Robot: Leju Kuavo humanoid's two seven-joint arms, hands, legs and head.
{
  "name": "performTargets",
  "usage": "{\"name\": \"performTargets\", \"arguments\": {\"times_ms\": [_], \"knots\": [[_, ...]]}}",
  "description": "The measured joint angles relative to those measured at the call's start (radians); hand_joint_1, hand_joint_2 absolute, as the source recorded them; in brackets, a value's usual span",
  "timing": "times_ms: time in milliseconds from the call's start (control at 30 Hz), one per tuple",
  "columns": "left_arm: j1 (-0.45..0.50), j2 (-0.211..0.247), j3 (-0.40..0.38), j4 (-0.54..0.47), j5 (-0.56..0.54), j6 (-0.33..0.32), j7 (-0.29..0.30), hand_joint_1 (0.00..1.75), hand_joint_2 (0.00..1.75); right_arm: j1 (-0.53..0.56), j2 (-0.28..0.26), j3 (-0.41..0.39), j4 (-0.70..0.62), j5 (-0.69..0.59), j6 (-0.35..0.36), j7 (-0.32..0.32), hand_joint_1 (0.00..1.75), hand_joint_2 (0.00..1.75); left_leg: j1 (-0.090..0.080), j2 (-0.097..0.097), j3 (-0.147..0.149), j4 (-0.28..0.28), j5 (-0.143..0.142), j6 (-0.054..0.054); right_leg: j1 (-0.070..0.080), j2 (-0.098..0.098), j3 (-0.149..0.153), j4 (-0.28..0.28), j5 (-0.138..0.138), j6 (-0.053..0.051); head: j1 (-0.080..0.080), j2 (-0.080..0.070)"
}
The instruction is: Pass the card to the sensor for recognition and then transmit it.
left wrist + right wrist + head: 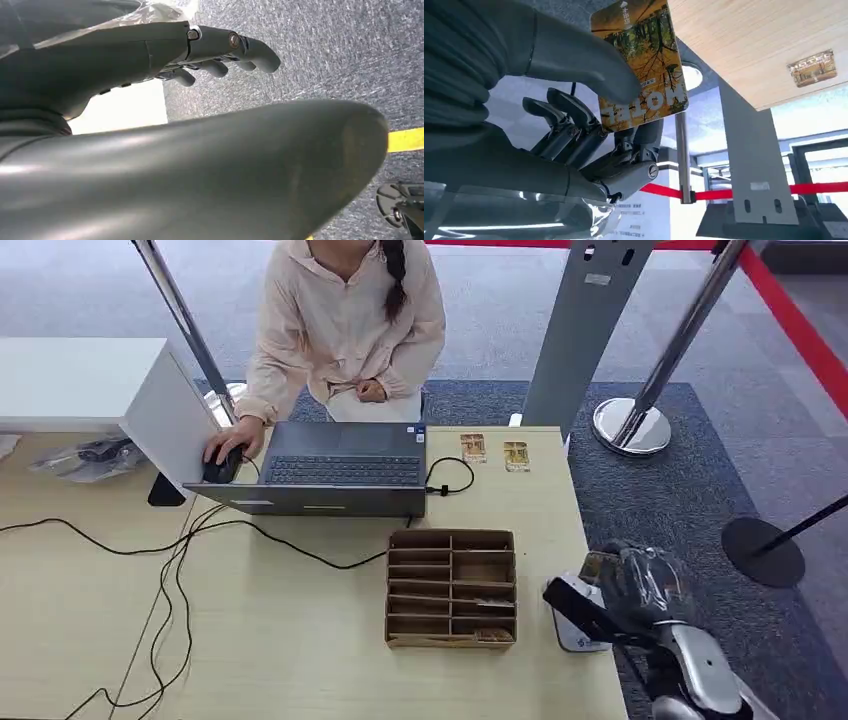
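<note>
R hand (589,125) pinched the card (641,65) between thumb and fingers, clamped on it, just off the desk (300,640) edge, right of the cardboard organizer (451,588) and over the white sensor (578,615). L hand (220,50) hung over carpet, fingers loosely apart, holding nothing. Two more cards (495,452) lay beyond the organizer, by the laptop (335,468), where a person (345,320) sat.
</note>
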Motion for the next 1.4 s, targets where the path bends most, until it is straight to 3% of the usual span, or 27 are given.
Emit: {"name": "performTargets", "arguments": {"times_ms": [100,300,467,667,800,1133,1400], "knots": [[0.000,0.000,0.000,0.000,-0.001,0.000,-0.001,0.00,0.00,0.000,0.004,-0.010,0.000,-0.038,0.034,-0.005,1.75,1.75,0.000,0.000,0.000,0.000,0.000,0.000,0.000,0.000,0.000,0.000,0.000,0.000,0.000,0.000],[0.000,0.003,0.000,0.000,-0.004,-0.005,-0.003,0.00,0.00,0.001,-0.014,-0.013,-0.015,-0.227,0.224,0.007,1.75,1.75,0.000,0.000,0.000,0.000,0.000,0.000,0.000,0.000,0.000,0.000,0.000,0.000,0.000,0.000],[0.000,0.006,0.000,0.000,-0.009,-0.005,-0.003,0.00,0.00,0.001,-0.046,-0.014,-0.035,-0.278,0.278,0.030,1.75,1.75,0.000,0.000,0.001,0.000,0.000,0.000,0.000,0.000,0.001,0.000,0.000,0.000,0.000,0.000],[0.000,0.008,0.000,0.000,-0.010,-0.007,-0.004,0.00,0.00,0.001,-0.064,-0.013,-0.050,-0.285,0.291,0.038,1.75,1.75,0.000,0.000,0.001,0.000,0.000,0.000,0.000,0.000,0.001,0.000,0.000,0.000,0.000,0.000],[0.000,0.008,0.000,0.000,-0.010,-0.007,-0.010,0.00,0.00,-0.001,-0.066,-0.013,-0.050,-0.273,0.278,0.034,1.75,1.75,0.000,0.000,0.001,0.000,0.000,0.000,0.000,0.000,0.001,0.000,0.000,0.000,0.000,0.000],[0.000,0.008,0.011,0.000,-0.008,0.003,-0.010,0.00,0.00,-0.017,-0.059,-0.030,-0.050,-0.161,0.155,0.017,1.75,1.75,0.000,0.000,0.002,0.000,0.000,0.000,0.000,0.000,0.002,0.000,0.000,0.000,0.000,0.000],[0.000,0.007,0.022,0.000,-0.013,0.006,-0.018,0.00,0.00,-0.021,-0.015,-0.076,-0.060,-0.058,-0.012,-0.042,1.75,1.75,0.000,0.000,0.002,0.000,0.000,0.000,0.000,0.000,0.003,0.000,0.000,0.000,0.000,0.000]]}}
